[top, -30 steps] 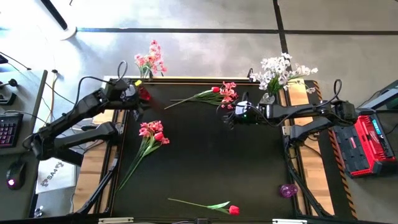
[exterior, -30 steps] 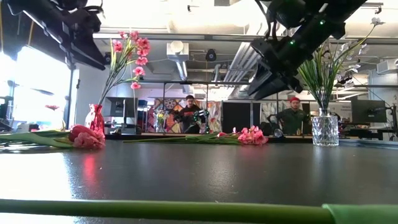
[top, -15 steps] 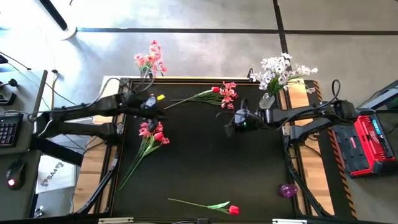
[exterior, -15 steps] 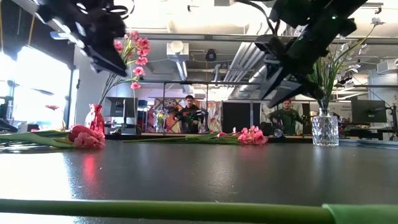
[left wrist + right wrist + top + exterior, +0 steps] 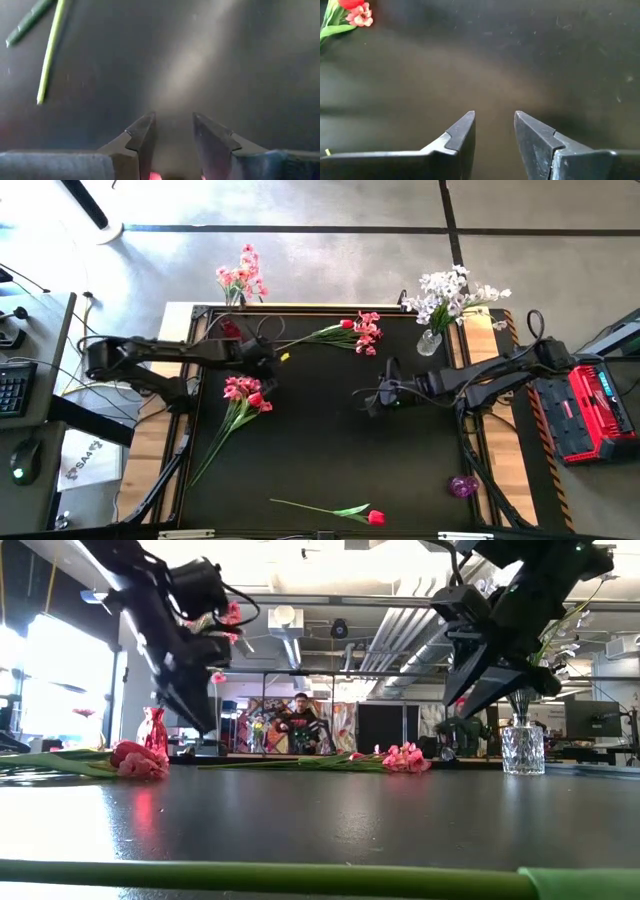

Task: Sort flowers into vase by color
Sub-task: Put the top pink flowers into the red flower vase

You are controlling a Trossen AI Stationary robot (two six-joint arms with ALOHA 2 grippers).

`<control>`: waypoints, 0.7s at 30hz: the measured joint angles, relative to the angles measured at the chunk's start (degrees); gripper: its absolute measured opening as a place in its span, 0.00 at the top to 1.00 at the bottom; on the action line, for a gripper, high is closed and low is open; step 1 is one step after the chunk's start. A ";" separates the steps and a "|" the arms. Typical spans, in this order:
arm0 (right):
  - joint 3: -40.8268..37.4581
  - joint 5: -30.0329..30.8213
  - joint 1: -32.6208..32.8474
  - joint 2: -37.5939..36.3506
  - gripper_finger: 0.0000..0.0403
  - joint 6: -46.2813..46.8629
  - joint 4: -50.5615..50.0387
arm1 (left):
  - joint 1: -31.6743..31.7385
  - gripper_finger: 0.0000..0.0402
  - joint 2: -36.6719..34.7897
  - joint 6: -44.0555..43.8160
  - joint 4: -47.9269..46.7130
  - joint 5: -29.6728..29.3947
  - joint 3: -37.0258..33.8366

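Black matting covers the table (image 5: 330,450), and nearest its front edge lies a single red tulip (image 5: 375,517), its green stem pointing toward the left side. Farther in, on the left half, a bunch of pink blossoms (image 5: 243,391) with a red tulip among them lies flat, stems trailing toward the front left corner. Just beyond that bunch the left gripper (image 5: 268,362) hangs above the mat, its two fingers a narrow gap apart with nothing between them. Level with it on the right half, the right gripper (image 5: 368,398) hovers over bare mat, its fingers likewise slightly parted and empty. Toward the far edge another spray of pink blossoms with a red tulip (image 5: 362,330) lies on the mat. At the far left corner a red vase (image 5: 152,728) holds pink flowers (image 5: 241,275); at the far right corner a clear glass vase (image 5: 523,748) holds white flowers (image 5: 452,292).
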 joint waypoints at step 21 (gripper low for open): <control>0.00 -0.35 7.12 0.00 0.69 4.99 -0.95 | 11.16 0.73 40.12 14.83 -3.78 0.92 40.19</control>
